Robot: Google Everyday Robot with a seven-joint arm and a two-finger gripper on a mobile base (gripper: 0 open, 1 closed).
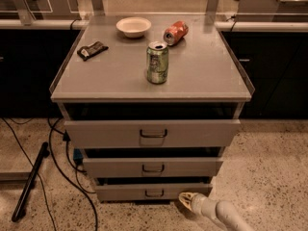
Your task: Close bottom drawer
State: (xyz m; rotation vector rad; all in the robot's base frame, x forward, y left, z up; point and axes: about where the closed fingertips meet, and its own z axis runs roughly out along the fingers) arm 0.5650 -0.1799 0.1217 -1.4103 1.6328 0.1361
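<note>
The bottom drawer is the lowest and narrowest grey drawer of the cabinet, with a small dark loop handle. It stands only slightly out from the cabinet, with a thin dark gap above its front panel. My gripper is at the end of a pale arm reaching in from the lower right. Its tip is at the right lower corner of the bottom drawer's front, close to or touching it.
The middle drawer and the top drawer stand out further. On the cabinet top are a green can, a tipped red can, a white bowl and a dark packet. Cables and a black bar lie on the floor at left.
</note>
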